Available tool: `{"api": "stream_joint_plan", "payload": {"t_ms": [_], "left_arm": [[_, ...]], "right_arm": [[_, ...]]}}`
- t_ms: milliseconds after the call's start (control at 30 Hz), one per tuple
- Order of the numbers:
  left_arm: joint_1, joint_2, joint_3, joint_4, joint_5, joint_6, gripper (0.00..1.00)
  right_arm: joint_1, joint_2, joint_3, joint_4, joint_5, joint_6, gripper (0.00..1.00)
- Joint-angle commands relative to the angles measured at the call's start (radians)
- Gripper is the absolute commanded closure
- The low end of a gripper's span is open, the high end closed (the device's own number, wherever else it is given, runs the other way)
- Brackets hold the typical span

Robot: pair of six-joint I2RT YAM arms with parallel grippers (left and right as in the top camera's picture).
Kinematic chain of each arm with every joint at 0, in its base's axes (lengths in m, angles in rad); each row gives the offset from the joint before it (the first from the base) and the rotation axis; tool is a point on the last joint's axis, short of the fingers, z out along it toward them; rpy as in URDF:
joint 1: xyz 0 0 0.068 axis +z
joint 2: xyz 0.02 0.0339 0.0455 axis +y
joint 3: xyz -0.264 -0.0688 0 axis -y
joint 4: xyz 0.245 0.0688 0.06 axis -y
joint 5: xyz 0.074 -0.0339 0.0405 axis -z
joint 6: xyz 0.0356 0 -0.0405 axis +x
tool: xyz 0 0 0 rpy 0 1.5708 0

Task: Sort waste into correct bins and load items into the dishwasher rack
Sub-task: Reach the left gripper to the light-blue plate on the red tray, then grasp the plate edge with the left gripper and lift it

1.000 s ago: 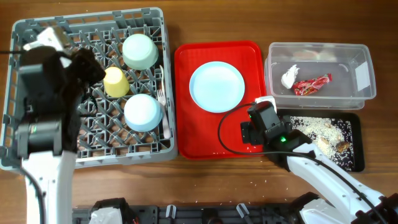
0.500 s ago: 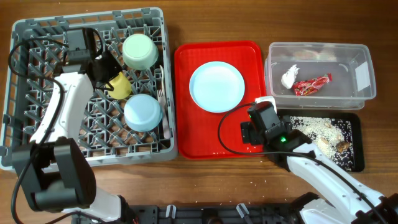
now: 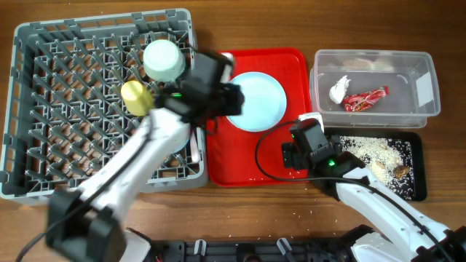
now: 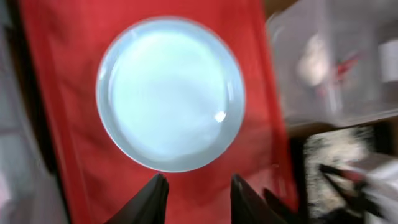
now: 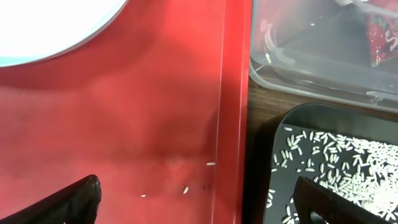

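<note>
In the dishwasher rack (image 3: 102, 20) on the left sat one mint bowl (image 3: 162, 60) and the yellow cup (image 3: 135, 94). The left arm crossing it hid the second bowl and the cutlery. The left claw (image 4: 198, 183) hung part-open and empty beside the left edge of the light-blue plate (image 4: 171, 93), which lay flat on the red tray (image 3: 291, 65). The fingers might slip off the plate's low rim, or shove it right towards the right claw (image 5: 196, 186), wide open and empty over the tray's near right corner. The left wrist view was blurred. Tissue (image 3: 339, 89) and wrapper (image 3: 365, 98) lay in the clear tub (image 3: 375, 52), and rice scraps (image 3: 368, 149) in the black tray (image 3: 416, 164).
</note>
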Motion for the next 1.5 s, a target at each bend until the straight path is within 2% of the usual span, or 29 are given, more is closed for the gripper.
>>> {"api": "stream_joint_plan", "payload": {"t_ms": [0, 100, 200, 433, 500, 567, 600, 633, 700, 867, 933, 1033, 1167, 1267, 1367, 1467], "left_arm": [[-0.084, 0.165, -0.003, 0.036, -0.144, -0.016, 0.62], [-0.095, 0.263, -0.003, 0.066, -0.211, -0.094, 0.56], [-0.095, 0.333, -0.003, 0.099, -0.320, -0.209, 0.60], [-0.095, 0.400, -0.004, 0.100, -0.349, -0.232, 0.58], [-0.096, 0.435, -0.004, 0.118, -0.345, -0.232, 0.62], [-0.096, 0.428, -0.003, 0.144, -0.286, -0.232, 0.67], [-0.096, 0.425, -0.003, 0.158, -0.206, -0.232, 0.67], [-0.098, 0.425, -0.003, 0.178, -0.059, -0.232, 0.66], [-0.130, 0.431, -0.003, 0.184, 0.048, -0.232, 0.65], [-0.283, 0.453, -0.004, 0.206, 0.003, -0.228, 0.67], [-0.299, 0.450, -0.004, 0.218, 0.002, -0.227, 0.69], [-0.250, 0.423, -0.004, 0.215, -0.059, -0.198, 0.69], [-0.078, 0.284, -0.004, 0.206, -0.049, -0.197, 0.68], [0.018, 0.180, -0.004, 0.179, -0.050, -0.197, 0.62], [0.012, 0.217, -0.005, 0.158, -0.070, -0.197, 0.61], [-0.008, 0.304, -0.005, 0.159, -0.175, -0.198, 0.61]], "right_arm": [[-0.001, 0.000, 0.009, 0.002, -0.006, -0.004, 0.00], [-0.001, 0.000, 0.009, 0.002, -0.006, -0.004, 0.00], [0.000, 0.000, 0.009, 0.003, -0.006, -0.004, 0.00], [-0.001, 0.000, 0.009, 0.002, -0.006, -0.004, 0.00], [-0.001, 0.000, 0.009, 0.002, -0.006, -0.004, 0.00], [-0.001, 0.000, 0.009, 0.002, -0.006, -0.004, 0.00], [0.000, 0.000, 0.009, 0.003, -0.006, -0.004, 0.00], [0.000, 0.000, 0.009, 0.002, -0.006, -0.004, 0.00], [-0.001, 0.000, 0.009, 0.002, -0.006, -0.004, 0.00], [-0.001, 0.000, 0.009, 0.002, -0.006, -0.004, 0.00], [-0.001, 0.000, 0.009, 0.002, -0.006, -0.004, 0.00], [-0.001, 0.000, 0.009, 0.002, -0.006, -0.004, 0.00], [-0.001, 0.000, 0.009, 0.002, -0.006, -0.004, 0.00], [-0.001, 0.000, 0.009, 0.003, -0.006, -0.004, 0.00], [-0.001, 0.000, 0.009, 0.002, -0.006, -0.004, 0.00], [-0.001, 0.000, 0.009, 0.002, -0.006, -0.004, 0.00]]}}
